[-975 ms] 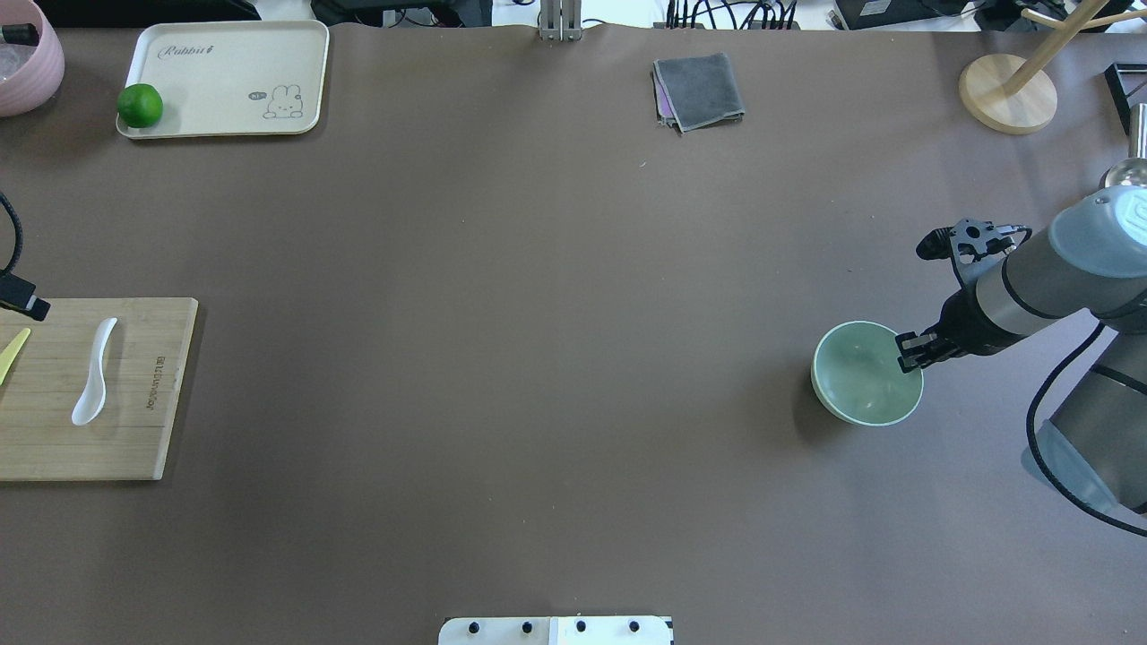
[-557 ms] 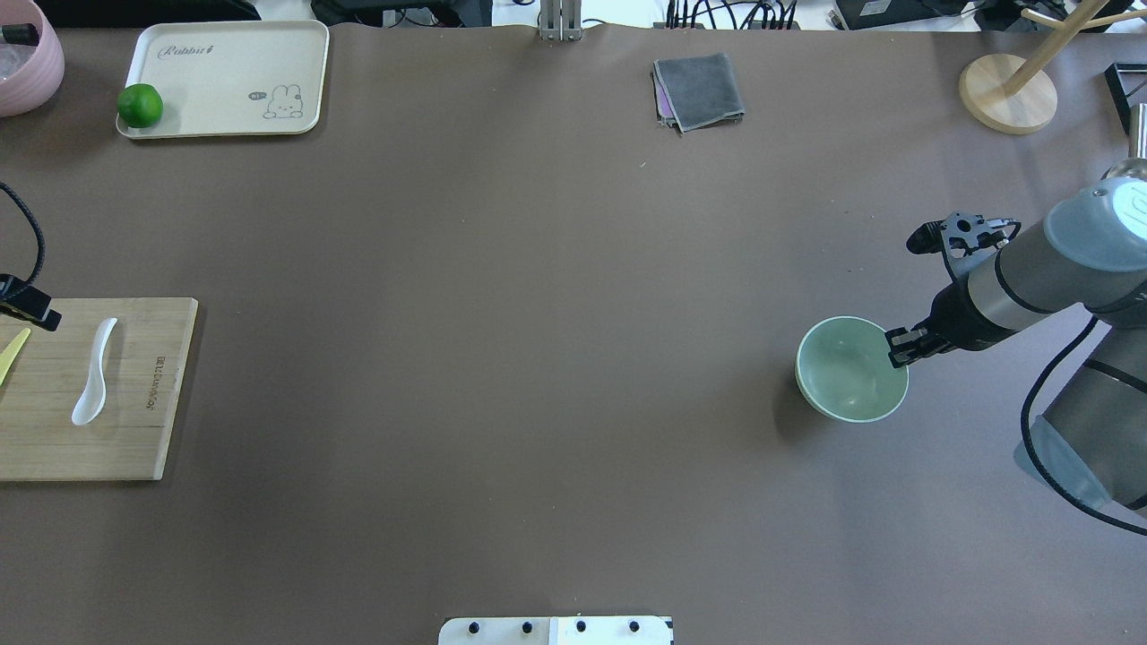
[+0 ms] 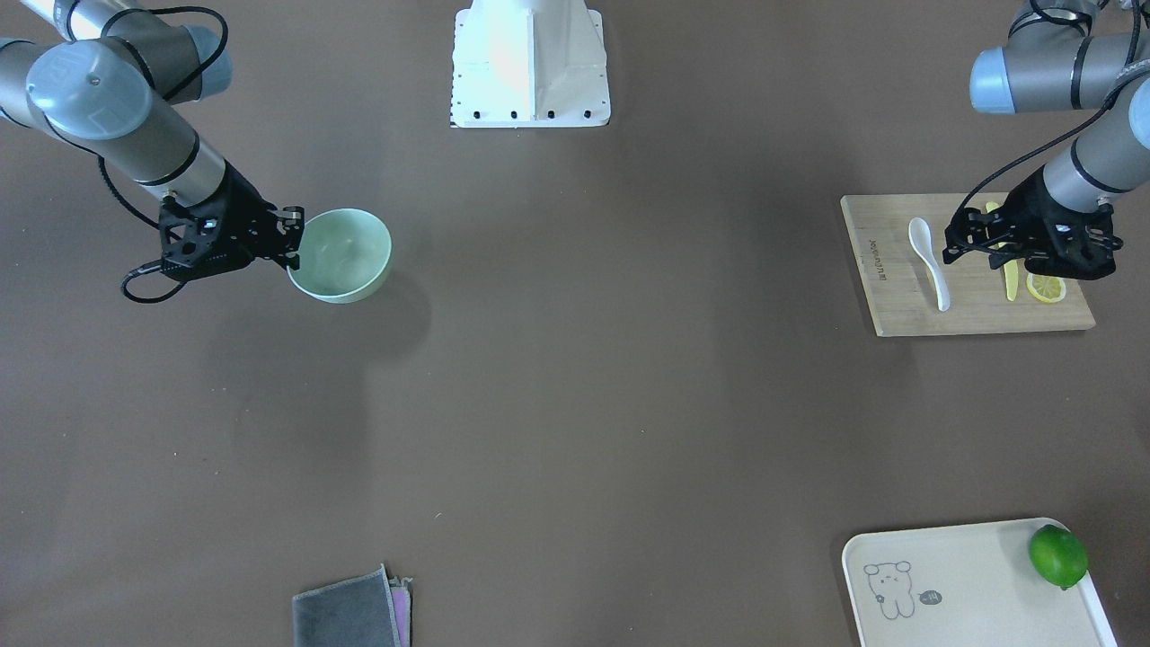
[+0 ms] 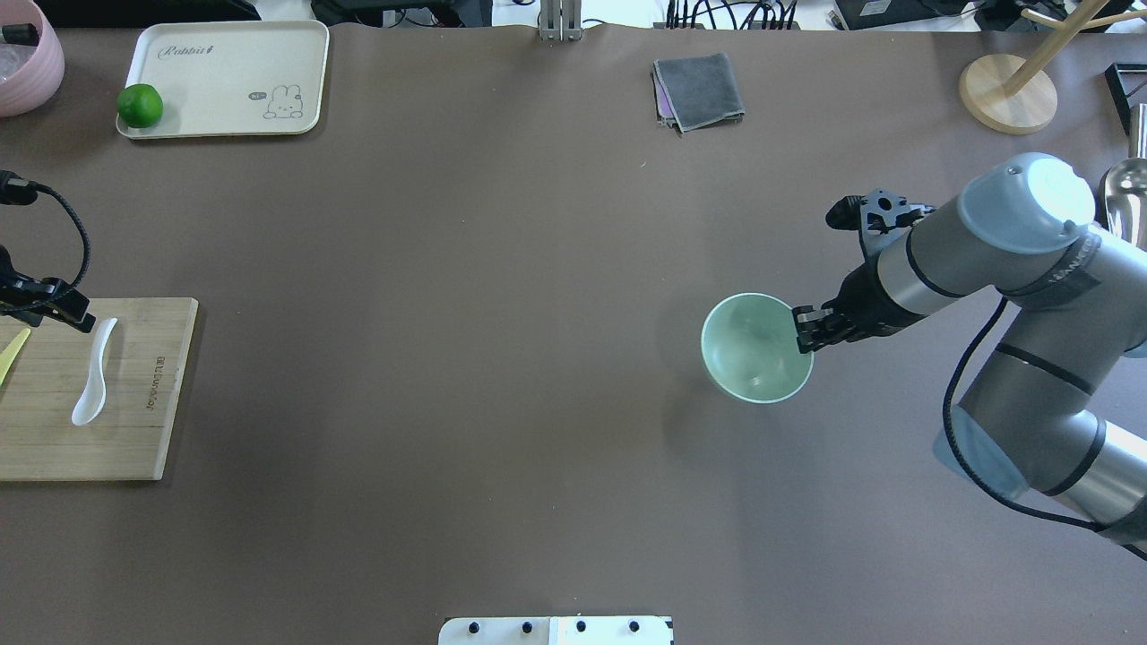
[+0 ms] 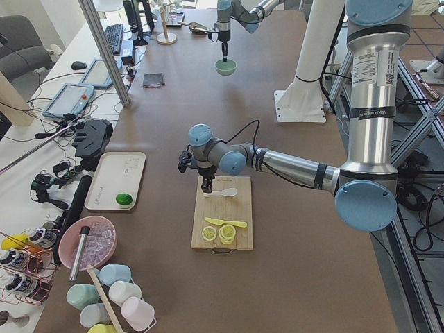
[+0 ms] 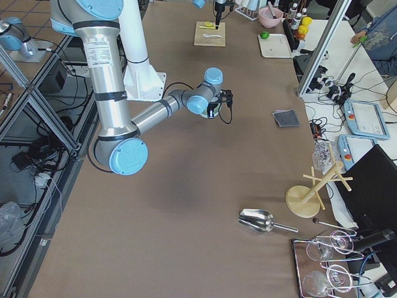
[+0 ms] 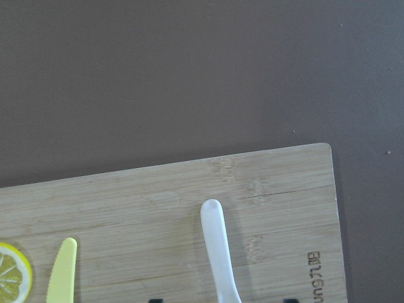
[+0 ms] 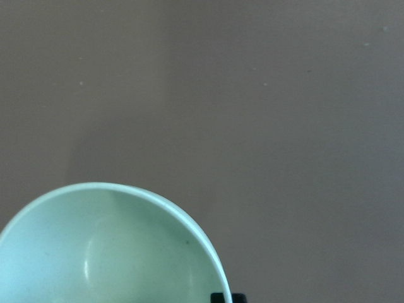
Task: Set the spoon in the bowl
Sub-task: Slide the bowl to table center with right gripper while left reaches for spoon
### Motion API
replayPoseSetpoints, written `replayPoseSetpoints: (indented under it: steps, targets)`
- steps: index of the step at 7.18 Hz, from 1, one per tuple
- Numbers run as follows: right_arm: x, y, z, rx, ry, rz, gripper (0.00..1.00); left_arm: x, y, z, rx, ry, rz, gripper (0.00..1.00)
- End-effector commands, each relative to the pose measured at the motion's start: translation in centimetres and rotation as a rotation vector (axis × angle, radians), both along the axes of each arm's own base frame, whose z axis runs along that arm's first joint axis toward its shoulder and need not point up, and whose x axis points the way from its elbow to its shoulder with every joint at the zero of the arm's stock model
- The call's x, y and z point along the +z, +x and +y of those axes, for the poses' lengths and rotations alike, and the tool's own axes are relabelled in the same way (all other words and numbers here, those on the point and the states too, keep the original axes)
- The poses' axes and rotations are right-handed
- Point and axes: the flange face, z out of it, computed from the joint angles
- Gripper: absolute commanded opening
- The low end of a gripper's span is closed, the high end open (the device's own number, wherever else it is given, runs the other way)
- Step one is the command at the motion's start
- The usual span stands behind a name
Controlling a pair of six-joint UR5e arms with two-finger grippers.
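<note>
The white spoon (image 4: 92, 381) lies on a wooden cutting board (image 4: 134, 439) at the table's left edge, with its handle pointing away from the robot. My left gripper (image 4: 79, 317) hovers over the handle end, open and empty. In the left wrist view the spoon (image 7: 218, 246) runs down between the two fingertips. The mint-green bowl (image 4: 753, 349) is right of centre, and my right gripper (image 4: 804, 330) is shut on its right rim. In the front-facing view the bowl (image 3: 346, 252) casts a shadow set apart from it, so it is held above the table. It also shows in the right wrist view (image 8: 107, 252).
A yellow knife (image 7: 61, 271) and a lemon slice (image 3: 1046, 288) share the board. A cream tray (image 4: 224, 54) with a lime (image 4: 140, 105) and a pink bowl (image 4: 27, 54) sit far left. A grey cloth (image 4: 699, 90) lies far centre, and a wooden stand (image 4: 1008, 94) is far right.
My right arm has carried the bowl leftward toward the table's middle. My left gripper has moved right, closer to the spoon's handle end.
</note>
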Motion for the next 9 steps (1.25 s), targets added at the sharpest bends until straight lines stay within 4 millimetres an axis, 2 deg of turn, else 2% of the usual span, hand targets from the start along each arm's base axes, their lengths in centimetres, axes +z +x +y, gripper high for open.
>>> replayPoseSetpoints:
  steps: [1, 3, 5, 7, 8, 9]
  targets:
    - [-4.6, -5.3, 2.5, 0.033, -0.042, -0.038, 0.0, 0.4, 2.1, 0.0, 0.011, -0.011, -0.012, 0.71]
    - [-7.8, -9.2, 4.9, 0.05, -0.063, -0.064, 0.0, 1.4, 3.0, 0.1, 0.018, 0.001, -0.035, 0.71]
    - [-9.8, -12.3, 7.2, 0.061, -0.053, -0.075, 0.0, 2.5, 3.1, 0.1, 0.019, -0.008, -0.04, 0.67]
    - [-11.8, -14.3, 8.3, 0.056, -0.047, -0.045, 0.0, 3.2, 3.8, 0.3, 0.01, -0.03, -0.043, 0.63]
    - [-11.9, -14.6, 8.7, 0.052, -0.045, -0.042, 0.0, 3.6, 4.8, 0.6, -0.003, -0.017, -0.045, 0.63]
    - [-11.9, -14.7, 8.8, 0.051, -0.044, -0.042, 0.0, 3.7, 5.1, 0.6, -0.026, -0.023, -0.032, 0.56]
